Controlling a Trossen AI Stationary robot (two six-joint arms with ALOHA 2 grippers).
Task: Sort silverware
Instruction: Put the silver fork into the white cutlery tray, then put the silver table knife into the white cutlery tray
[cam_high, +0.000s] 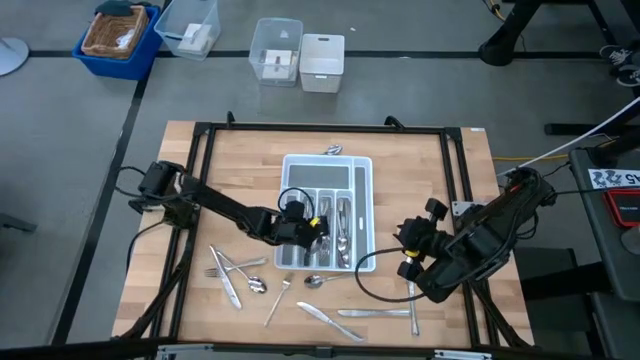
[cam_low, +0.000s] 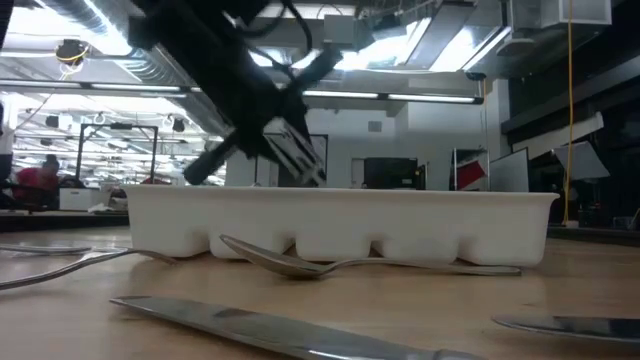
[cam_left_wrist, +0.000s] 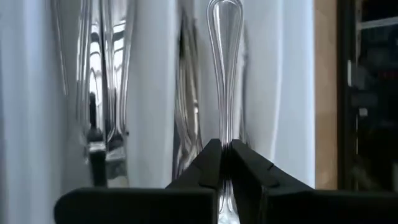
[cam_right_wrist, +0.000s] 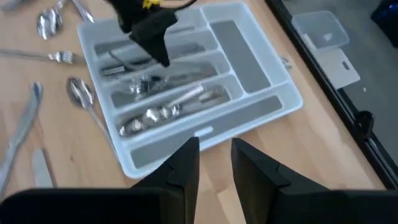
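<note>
Pinched in your left hand (cam_left_wrist: 222, 163) over the tray (cam_high: 362, 172), a utensil (cam_left_wrist: 225, 74) awaits release; right hand (cam_right_wrist: 214, 163), beside it, gapes empty.

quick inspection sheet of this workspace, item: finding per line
surface: wooden table, black frame around it
job's things: silverware in the white tray; loose spoon, fork and knives on the near side
clutter: small metal piece beyond the tray
hands: left hand over the tray, shut on a utensil handle; right hand open, beside the tray
cables: black cable looping by the right arm
surroundings: blue bin and clear containers on the floor
</note>
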